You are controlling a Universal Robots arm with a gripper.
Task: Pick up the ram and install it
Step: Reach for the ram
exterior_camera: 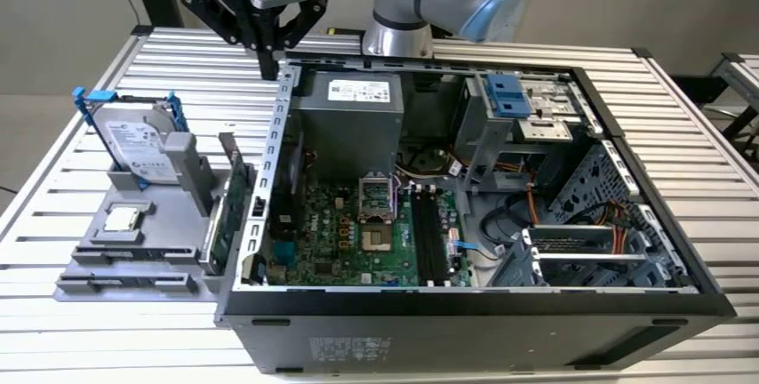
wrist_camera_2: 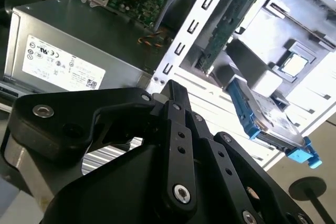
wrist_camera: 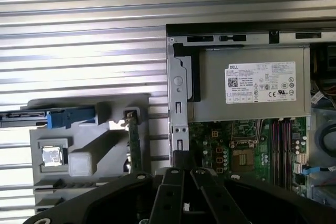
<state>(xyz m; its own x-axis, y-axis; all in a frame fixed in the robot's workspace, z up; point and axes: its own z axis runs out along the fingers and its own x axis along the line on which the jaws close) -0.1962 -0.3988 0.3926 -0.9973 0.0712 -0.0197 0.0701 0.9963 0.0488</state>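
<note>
The slatted metal desk (exterior_camera: 71,91) carried a gray holder (exterior_camera: 119,273) at the exterior view's left. A silver hard drive (exterior_camera: 133,144) in a blue frame stood upright at the holder's far end. A small square processor chip (exterior_camera: 123,219) lay flat in a pocket toward the front.

Along the holder's edge closest to the computer, a green circuit card (exterior_camera: 213,228) stood on its long edge. Near the holder's front edge stood the ram (exterior_camera: 237,180), a thin dark stick also on edge. The two sat clearly apart. The ram stood free in the holder.

Further right and higher, the hand (exterior_camera: 270,68) hung over the far end of the case's left wall, well apart from the ram. Its fingers were drawn together to a single point and gripped nothing. In the first wrist view the hand (wrist_camera: 182,158) sat over that same wall, between the holder and the open machine.

Next came the open computer case (exterior_camera: 475,313), lying on its side. A gray power supply (exterior_camera: 350,122) with a pale label filled its far corner, and the green motherboard (exterior_camera: 344,242) lay in front of it. Long black memory slots (exterior_camera: 429,242) ran near the board's right edge. Right of those were loose cables (exterior_camera: 534,197) and, at the back, a drive bay with a blue latch (exterior_camera: 507,95). The arm (exterior_camera: 415,2) rose behind the case.
</note>
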